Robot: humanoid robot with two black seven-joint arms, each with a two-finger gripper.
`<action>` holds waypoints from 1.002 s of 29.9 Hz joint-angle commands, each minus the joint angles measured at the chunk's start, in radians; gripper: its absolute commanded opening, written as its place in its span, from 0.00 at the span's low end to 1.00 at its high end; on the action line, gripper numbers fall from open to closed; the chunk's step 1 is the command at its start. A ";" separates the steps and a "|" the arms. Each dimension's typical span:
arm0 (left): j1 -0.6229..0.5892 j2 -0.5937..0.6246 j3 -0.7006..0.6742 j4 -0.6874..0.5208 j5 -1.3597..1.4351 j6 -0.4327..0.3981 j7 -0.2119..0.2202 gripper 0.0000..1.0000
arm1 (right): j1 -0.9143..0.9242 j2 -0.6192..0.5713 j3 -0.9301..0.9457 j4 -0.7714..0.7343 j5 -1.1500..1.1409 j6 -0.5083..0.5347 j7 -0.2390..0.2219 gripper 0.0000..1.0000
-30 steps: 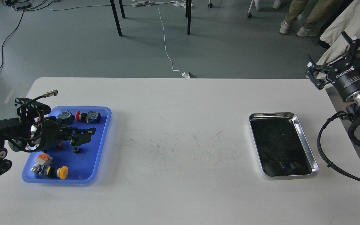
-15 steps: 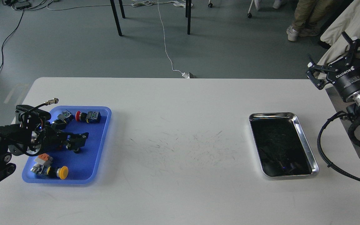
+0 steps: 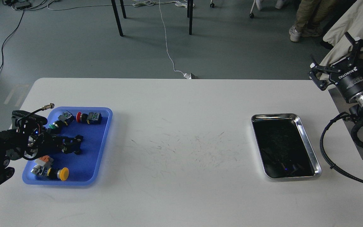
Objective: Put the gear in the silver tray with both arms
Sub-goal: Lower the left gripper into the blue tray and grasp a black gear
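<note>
The silver tray [image 3: 286,145] lies flat near the table's [image 3: 181,189] right edge, its long axis running from the far edge toward the near edge, the near end skewed slightly to the right. Its dark bottom is bare.

The gear [image 3: 77,152], a small black piece, sits in the blue tray [image 3: 101,138] near the table's left edge, among push-buttons: a red one [image 3: 79,117] and a green one [image 3: 53,126] at the tray's far end, a yellow one [image 3: 63,173] at its near end.

The left gripper [image 3: 74,143] reaches low over the blue tray, fingers pointing right, close together at the gear; whether they grip it cannot be told, since the dark fingers blur into the part.

The right gripper [image 3: 342,55] hangs in the air beyond the table's far right corner, fingers spread wide, holding nothing, well apart from the silver tray.
</note>
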 commanded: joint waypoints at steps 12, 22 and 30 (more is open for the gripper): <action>0.000 -0.019 0.014 0.000 0.007 0.000 -0.004 0.66 | 0.000 -0.001 0.000 0.000 0.000 0.000 0.000 0.99; 0.001 -0.012 0.014 0.000 0.005 0.000 -0.005 0.23 | 0.000 -0.001 0.000 0.002 0.000 0.000 0.000 0.99; -0.011 -0.005 0.011 -0.017 0.003 -0.005 -0.017 0.16 | 0.000 -0.001 0.000 0.002 0.000 0.000 0.000 0.99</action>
